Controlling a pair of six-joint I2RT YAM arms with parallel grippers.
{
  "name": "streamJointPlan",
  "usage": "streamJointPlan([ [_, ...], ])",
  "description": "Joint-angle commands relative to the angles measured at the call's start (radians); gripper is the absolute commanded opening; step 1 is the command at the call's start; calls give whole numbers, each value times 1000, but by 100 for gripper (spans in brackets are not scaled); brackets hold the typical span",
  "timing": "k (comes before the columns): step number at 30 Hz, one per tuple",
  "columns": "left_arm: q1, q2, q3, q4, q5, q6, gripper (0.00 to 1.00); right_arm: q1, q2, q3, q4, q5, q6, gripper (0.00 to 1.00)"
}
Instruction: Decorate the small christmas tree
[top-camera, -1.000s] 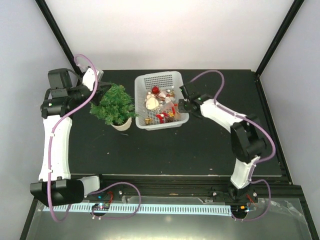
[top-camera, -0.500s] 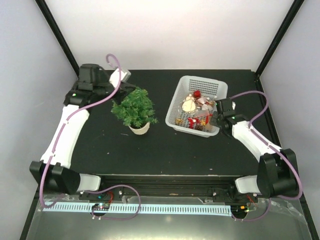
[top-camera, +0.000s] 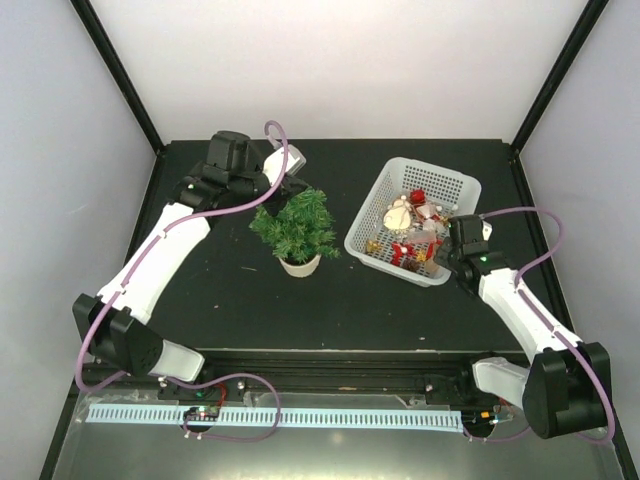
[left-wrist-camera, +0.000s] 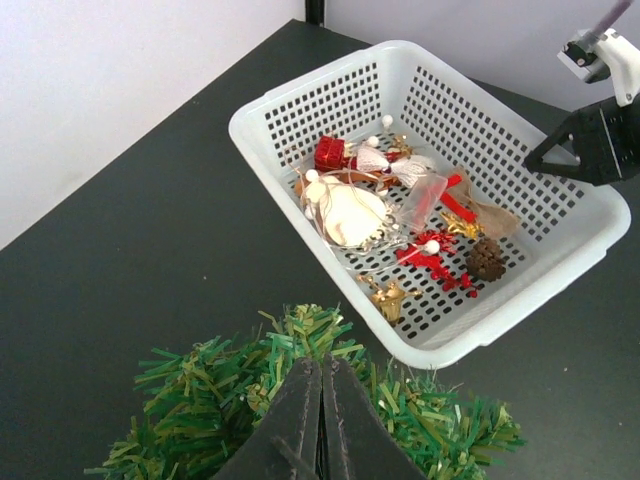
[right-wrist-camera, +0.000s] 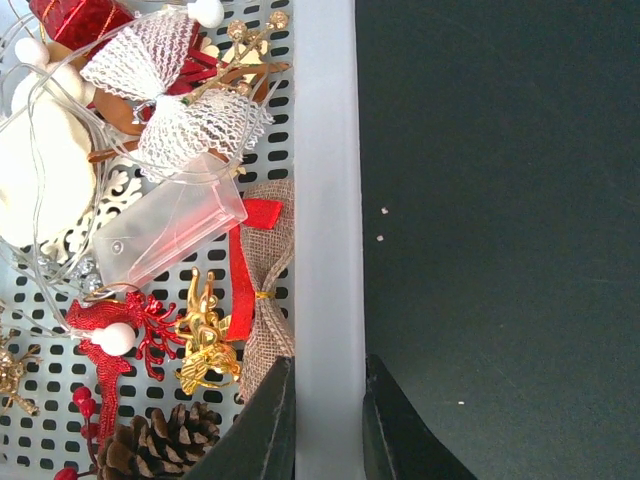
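Tree (top-camera: 297, 225), one (basket (right-wrist-camera: 325, 200), one)

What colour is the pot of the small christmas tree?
Whitish; the pot shows best in the top external view.

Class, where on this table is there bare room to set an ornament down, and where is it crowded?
Bare: the near strip of table in front of the tree and basket; the far edge between left gripper and basket. Crowded: the basket, full of ornaments, rim pinched by the right gripper; the tree, left gripper in its top.
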Motion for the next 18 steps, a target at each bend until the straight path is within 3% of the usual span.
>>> streamJointPlan([
  [1, -32, 5, 33, 51, -48, 4, 3, -8, -10, -13, 5, 49, 5, 1],
  [9, -57, -10, 6, 46, -62, 19, 16, -21, -3, -48, 29, 45, 4, 1],
  [14, -61, -56, -20, 46, -72, 32, 46, -24, -14, -40, 17, 55, 2, 2],
  [18, -62, -102, -32, 35, -107, 48, 62, -32, -32, -33, -1, 81, 5, 4],
])
